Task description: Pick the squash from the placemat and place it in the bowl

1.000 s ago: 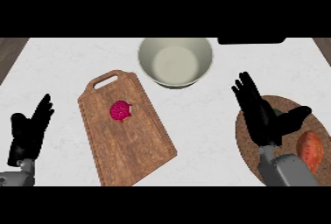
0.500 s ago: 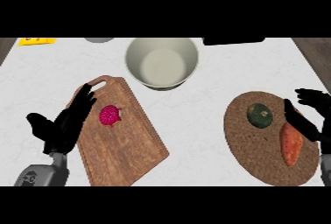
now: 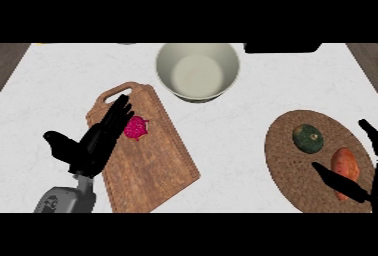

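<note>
A dark green round squash (image 3: 308, 137) lies on the round brown placemat (image 3: 284, 165) at the right, next to an orange sweet potato (image 3: 345, 166). The cream bowl (image 3: 198, 70) stands at the top middle and holds nothing that I can see. My right hand (image 3: 341, 183) shows only partly at the right edge, over the placemat's lower right, its thumb below the squash and apart from it. My left hand (image 3: 92, 144) hangs open over the left edge of the wooden cutting board (image 3: 151, 165), fingers straight and pointing up-right.
A small magenta item (image 3: 136, 128) rests on the cutting board near my left fingertips. A dark object (image 3: 282, 48) sits at the counter's far edge, right of the bowl. White counter lies between board and placemat.
My left hand has moved right onto the cutting board. My right hand has slid right and down, mostly leaving the view, uncovering the squash.
</note>
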Robot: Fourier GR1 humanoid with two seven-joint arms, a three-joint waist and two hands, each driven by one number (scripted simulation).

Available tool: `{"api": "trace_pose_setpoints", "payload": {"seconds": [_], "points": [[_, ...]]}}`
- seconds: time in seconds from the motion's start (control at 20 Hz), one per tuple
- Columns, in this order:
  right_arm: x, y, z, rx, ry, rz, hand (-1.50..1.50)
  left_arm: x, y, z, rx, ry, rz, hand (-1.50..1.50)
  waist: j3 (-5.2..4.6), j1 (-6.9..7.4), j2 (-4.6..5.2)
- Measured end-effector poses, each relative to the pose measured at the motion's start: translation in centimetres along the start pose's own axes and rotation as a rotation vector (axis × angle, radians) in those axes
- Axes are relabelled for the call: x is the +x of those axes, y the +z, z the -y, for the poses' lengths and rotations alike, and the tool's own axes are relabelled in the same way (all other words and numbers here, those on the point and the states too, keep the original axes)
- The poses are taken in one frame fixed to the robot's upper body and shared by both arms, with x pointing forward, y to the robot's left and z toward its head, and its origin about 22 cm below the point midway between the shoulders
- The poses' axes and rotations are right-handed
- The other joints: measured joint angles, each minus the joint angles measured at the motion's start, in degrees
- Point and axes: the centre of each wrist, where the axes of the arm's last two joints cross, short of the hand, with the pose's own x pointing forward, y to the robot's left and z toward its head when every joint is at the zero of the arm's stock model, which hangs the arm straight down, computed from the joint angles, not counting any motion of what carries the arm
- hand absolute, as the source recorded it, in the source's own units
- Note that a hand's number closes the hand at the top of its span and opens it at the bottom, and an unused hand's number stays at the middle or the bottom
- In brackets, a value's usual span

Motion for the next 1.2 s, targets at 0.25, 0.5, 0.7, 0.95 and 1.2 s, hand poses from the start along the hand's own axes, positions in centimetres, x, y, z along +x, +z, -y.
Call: {"api": "trace_pose_setpoints", "payload": {"seconds": [0.25,0.5,0.7,0.95,1.2], "points": [[0.8,-1.2,2.7,0.051,0.216,-0.14,-1.5,0.0,0.1,1.0,-0.021,0.007,0.003,0.0,-0.15,0.93,0.08],[5.1,-2.7,3.5,0.149,0.332,-0.3,-1.5,0.5,-0.4,1.5,-0.045,0.005,0.008,0.0,-0.05,2.11,0.29],[8.8,-3.7,2.8,0.224,0.36,-0.385,-1.5,0.5,-0.6,2.1,-0.062,0.01,0.009,0.0,0.11,3.02,0.43],[10.6,-4.8,1.4,0.291,0.373,-0.447,-1.5,0.5,-0.4,2.1,-0.064,0.015,0.001,0.0,0.25,3.05,0.41],[10.9,-6.1,0.4,0.336,0.397,-0.505,-1.5,0.4,-0.2,2.3,-0.059,0.017,0.0,0.0,0.33,2.76,0.39]]}}
